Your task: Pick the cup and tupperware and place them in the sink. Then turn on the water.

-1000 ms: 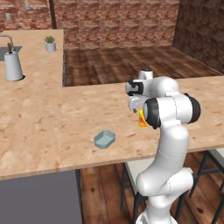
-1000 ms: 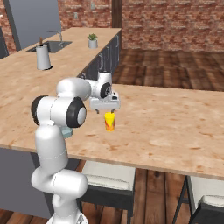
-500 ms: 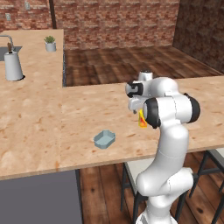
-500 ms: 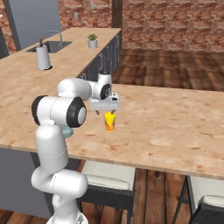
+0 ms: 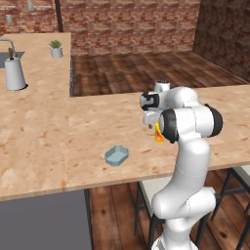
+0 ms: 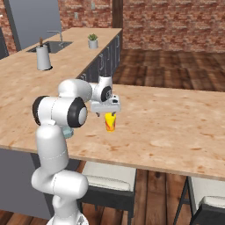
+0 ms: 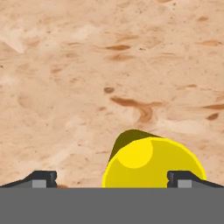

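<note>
The yellow cup (image 6: pixel 110 122) with its red-orange band stands upright on the wood-look counter (image 6: pixel 176 127). My gripper (image 6: pixel 107 114) hangs open just above its rim, pointing down. In the hand view the cup's rim (image 7: pixel 151 164) reaches from between the fingertips (image 7: pixel 41 178) to beneath the right one, and neither touches it. From the left base view the cup (image 5: pixel 159 133) peeks out behind my arm, under the gripper (image 5: pixel 154 125). The pale blue-grey tupperware (image 5: pixel 116 155) lies on the counter to the cup's left. The sink (image 6: pixel 52 47) with its faucet (image 6: pixel 57 34) sits far off on the other counter leg; no water runs.
A paper towel roll (image 5: pixel 14 73) stands by the sink, and a small potted plant (image 5: pixel 56 49) sits further along that counter. Stools (image 6: pixel 110 175) stand under the near counter edge. A wood floor and brick walls lie beyond.
The hand has sunk slightly toward the cup, jaws still wide. The cup and the tupperware have not moved.
</note>
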